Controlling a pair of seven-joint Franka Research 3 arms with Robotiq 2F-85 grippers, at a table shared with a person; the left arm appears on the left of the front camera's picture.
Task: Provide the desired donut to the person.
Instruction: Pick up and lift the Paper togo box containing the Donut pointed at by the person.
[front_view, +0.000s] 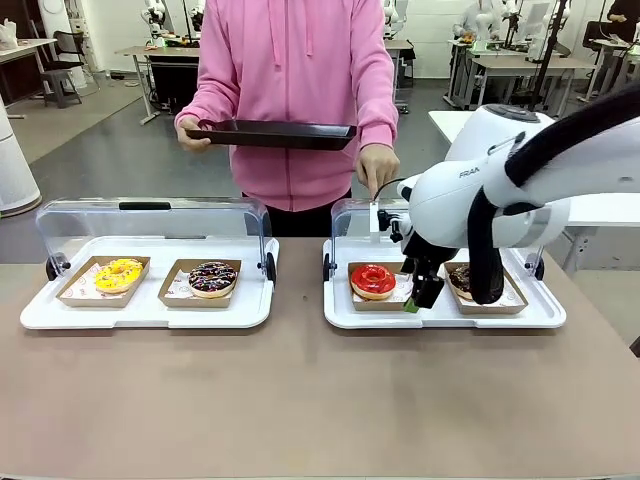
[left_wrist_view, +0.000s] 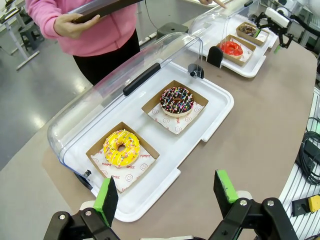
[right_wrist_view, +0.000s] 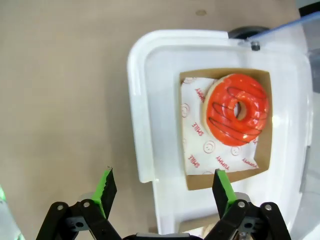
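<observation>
Hovering near red donut (right_wrist_view: 237, 110) (flat, hole up): right tool (right_wrist_view: 164, 176) released; left tool (left_wrist_view: 165, 181) released too.

The right arm (front_view: 520, 170) is reaching in from the right side. Its white wrist is bending over so that the right end effector (front_view: 420, 298) is pointing steeply down, close above the surface (front_view: 300, 400). A black cable hose (front_view: 485, 250) is looping down along that arm. In the right wrist view, its two black fingers are standing spread wide, with the green pads (right_wrist_view: 222, 186) facing each other and gripping nothing. The left end effector (left_wrist_view: 166, 192) is hovering higher and tilting down and forward. Its fingers are also standing wide apart, green pads facing inward with nothing between them.
</observation>
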